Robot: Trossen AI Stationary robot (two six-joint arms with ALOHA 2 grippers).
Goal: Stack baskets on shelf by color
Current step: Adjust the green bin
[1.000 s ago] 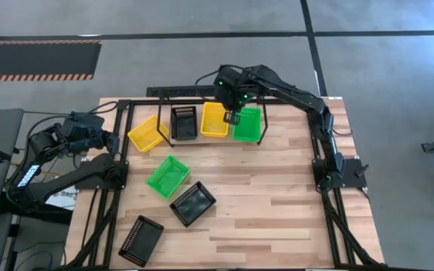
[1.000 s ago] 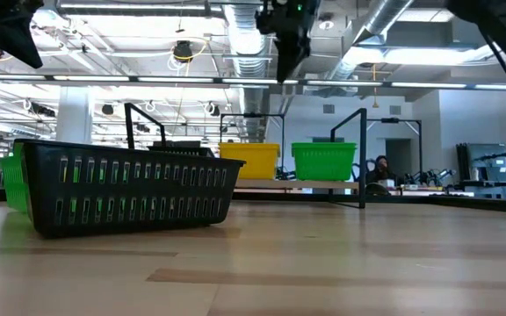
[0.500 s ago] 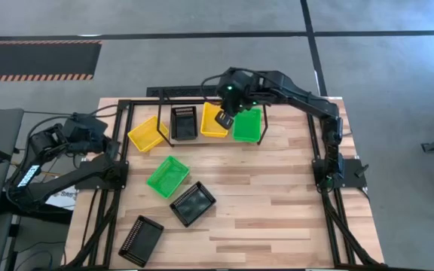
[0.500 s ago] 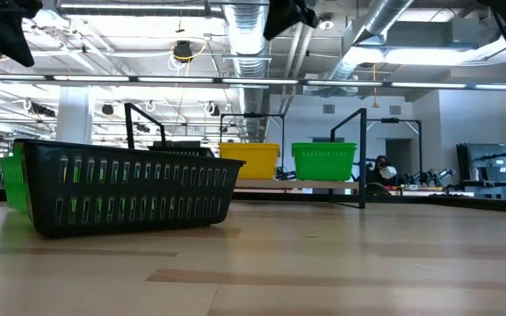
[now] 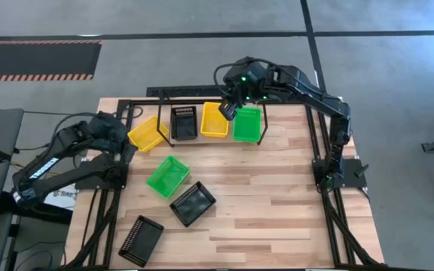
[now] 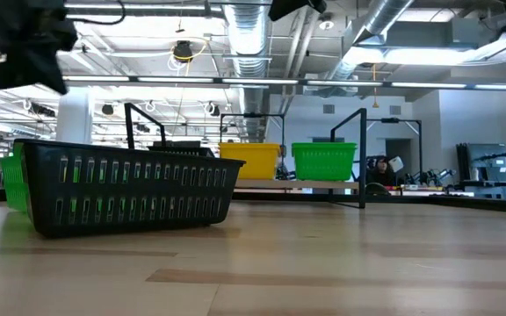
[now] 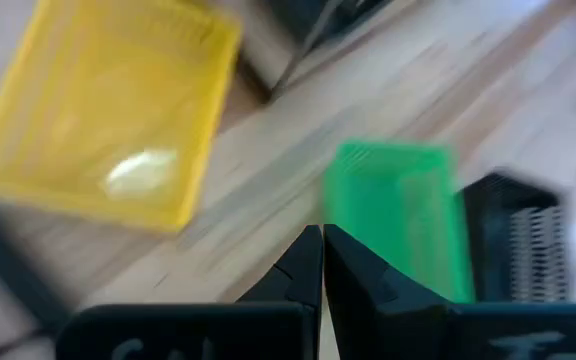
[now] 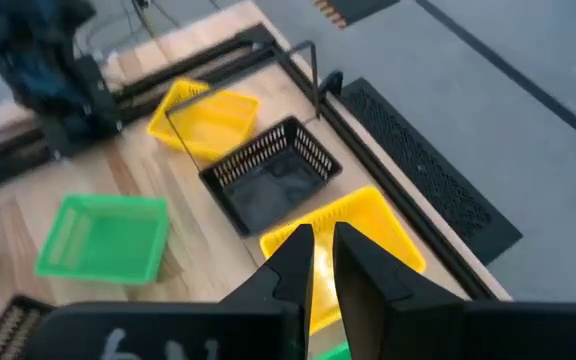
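Three baskets on shelf: black, yellow, green. Right tool above yellow, narrow gap, empty. Left tool pinched closed, empty, near loose yellow basket on desk.

Right gripper raised at the table's far side, fingers slightly parted and empty, left gripper closed, arm reaching in from the left edge

High view: overhead, slanting down, whole table and both arms. Low view: table height, level across, close behind a black basket, shelf far. Wrist views: each angled down at the table; both share the loose green basket and yellow basket.
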